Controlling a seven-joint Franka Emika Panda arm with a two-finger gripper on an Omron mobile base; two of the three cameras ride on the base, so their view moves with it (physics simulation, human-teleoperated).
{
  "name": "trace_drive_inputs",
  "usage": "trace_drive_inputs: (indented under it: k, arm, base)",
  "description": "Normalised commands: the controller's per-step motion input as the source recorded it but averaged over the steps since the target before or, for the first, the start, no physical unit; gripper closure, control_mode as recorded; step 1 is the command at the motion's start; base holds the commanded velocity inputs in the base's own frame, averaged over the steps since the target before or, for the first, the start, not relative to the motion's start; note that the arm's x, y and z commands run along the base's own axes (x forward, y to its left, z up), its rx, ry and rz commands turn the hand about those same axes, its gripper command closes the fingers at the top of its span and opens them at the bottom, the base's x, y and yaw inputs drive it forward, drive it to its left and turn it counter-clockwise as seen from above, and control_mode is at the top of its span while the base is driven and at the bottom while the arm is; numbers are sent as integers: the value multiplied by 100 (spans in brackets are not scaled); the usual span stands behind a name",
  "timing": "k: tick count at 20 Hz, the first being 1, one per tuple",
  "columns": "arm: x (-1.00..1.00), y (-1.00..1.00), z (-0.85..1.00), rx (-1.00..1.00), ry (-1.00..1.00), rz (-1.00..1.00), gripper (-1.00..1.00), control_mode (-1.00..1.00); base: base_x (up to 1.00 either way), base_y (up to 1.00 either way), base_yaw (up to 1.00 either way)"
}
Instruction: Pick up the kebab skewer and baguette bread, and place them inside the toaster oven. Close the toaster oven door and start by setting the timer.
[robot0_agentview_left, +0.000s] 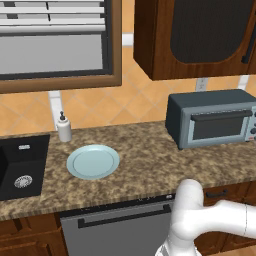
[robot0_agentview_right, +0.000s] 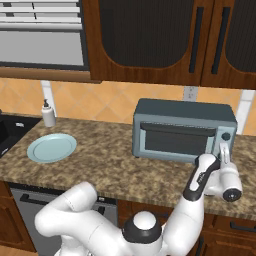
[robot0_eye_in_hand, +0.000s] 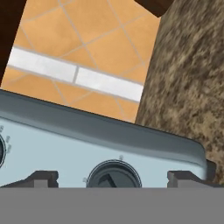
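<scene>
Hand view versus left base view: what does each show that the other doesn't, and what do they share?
Hand view alone: a round knob on the toaster oven's pale control panel, framed between the open claw's dark fingertips, seen close up.

Left base view alone: the empty pale blue plate, the soap dispenser, the black sink, the closed toaster oven door and the dishwasher front.

Both: the toaster oven, the speckled counter and the orange tiled wall.

Even bright rendered light, soft low-resolution textures.
</scene>
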Motion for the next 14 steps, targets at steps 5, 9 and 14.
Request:
trace_drive_inputs:
  k: [5, 9, 14]
  arm:
    - [0, 0, 0, 0, 0, 0, 100, -100]
    - [1, 2, 0, 0, 0, -2, 100, -100]
    - [4, 9, 0, 0, 0, -3, 100, -100]
  base:
    - [0, 0, 0]
    - [0, 0, 0]
    - [0, 0, 0]
